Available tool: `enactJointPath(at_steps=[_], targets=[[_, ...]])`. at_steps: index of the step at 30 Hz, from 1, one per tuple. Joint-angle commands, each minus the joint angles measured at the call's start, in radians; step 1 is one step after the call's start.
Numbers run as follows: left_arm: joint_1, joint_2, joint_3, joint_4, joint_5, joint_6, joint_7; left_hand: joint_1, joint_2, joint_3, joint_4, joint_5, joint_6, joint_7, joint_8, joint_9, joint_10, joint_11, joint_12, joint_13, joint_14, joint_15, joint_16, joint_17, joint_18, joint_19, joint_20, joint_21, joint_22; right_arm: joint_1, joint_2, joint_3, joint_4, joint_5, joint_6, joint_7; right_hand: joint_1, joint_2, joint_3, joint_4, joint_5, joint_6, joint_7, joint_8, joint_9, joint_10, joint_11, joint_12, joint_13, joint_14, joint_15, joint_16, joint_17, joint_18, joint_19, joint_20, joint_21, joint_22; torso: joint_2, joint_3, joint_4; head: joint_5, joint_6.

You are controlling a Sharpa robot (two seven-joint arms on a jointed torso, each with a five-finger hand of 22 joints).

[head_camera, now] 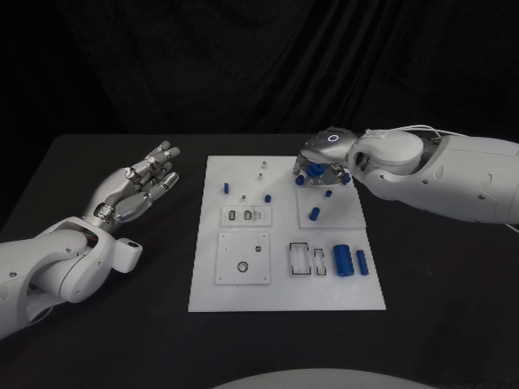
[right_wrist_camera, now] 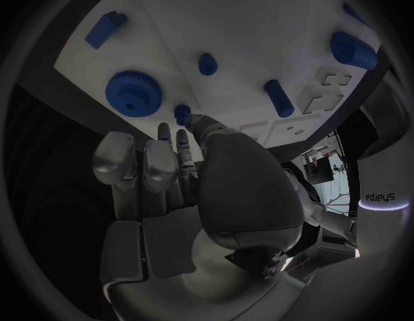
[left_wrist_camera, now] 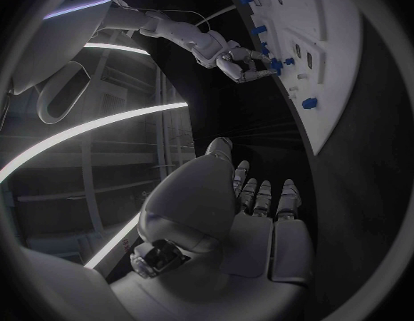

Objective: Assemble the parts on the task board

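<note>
Two hands apart: left hand spread wide, palm facing inward, holding nothing, over black table beside task board. Right hand down at board's far right corner, fingertips touching small blue part near blue gear; grip unclear.

— What do you see besides the job itself?
— You've got the black table (matte, dark all over) and a black curtain hanging in folds behind it.
</note>
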Motion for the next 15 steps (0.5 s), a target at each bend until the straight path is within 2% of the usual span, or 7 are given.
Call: enactJointPath(at_steps=[1, 9, 15], targets=[[0.003, 0.002, 0.001, 0.0, -0.006, 0.01, 0.174, 0.011, -0.002, 0.008, 0.0, 0.003, 0.003, 0.005, 0.003, 0.002, 0.0, 0.006, 0.002, 0.001, 0.0, 0.004, -0.004, -0.001, 0.01, 0.0, -0.001, -0.003, -0.001, -0.004, 0.002, 0.001, -0.006, -0.009, 0.015, 0.005, -0.004, -0.004, 0.007, -0.001, 0.0, -0.002, 0.001, -0.005, 0.0, -0.007, -0.001, -0.004, -0.001, 0.0, -0.002, -0.005, -0.003, -0.018, -0.001, -0.003, 0.002, 0.0, -0.001, -0.0008, -0.0002, 0.001, 0.0], [0.003, 0.003, 0.001, -0.003, -0.006, 0.012, 0.17, 0.012, -0.002, 0.009, 0.0, 0.002, 0.007, 0.009, 0.004, 0.002, -0.001, 0.009, 0.002, 0.001, 0.0, 0.008, -0.004, -0.001, 0.01, 0.0, 0.003, -0.002, -0.001, -0.021, 0.019, 0.001, -0.034, -0.009, 0.005, 0.018, 0.002, 0.0, 0.015, -0.005, 0.0, 0.008, 0.001, -0.001, 0.003, -0.002, -0.002, -0.005, 0.0, -0.004, -0.003, -0.008, -0.006, -0.017, -0.006, -0.003, 0.0, -0.001, -0.001, -0.003, 0.0001, 0.002, -0.003], [0.003, 0.004, 0.001, -0.004, -0.006, 0.013, 0.169, 0.012, -0.002, 0.01, 0.0, 0.003, 0.008, 0.01, 0.004, 0.003, -0.001, 0.01, 0.002, 0.001, 0.0, 0.01, -0.004, -0.001, 0.01, 0.0, 0.005, -0.002, -0.001, -0.033, 0.031, 0.001, -0.053, -0.009, -0.026, 0.031, 0.011, 0.005, 0.032, -0.012, 0.0, 0.049, 0.004, 0.017, 0.018, 0.014, -0.008, -0.003, 0.002, -0.004, -0.007, -0.005, -0.001, -0.017, -0.008, -0.006, 0.002, 0.008, 0.0, -0.0031, 0.0011, 0.002, -0.003]])
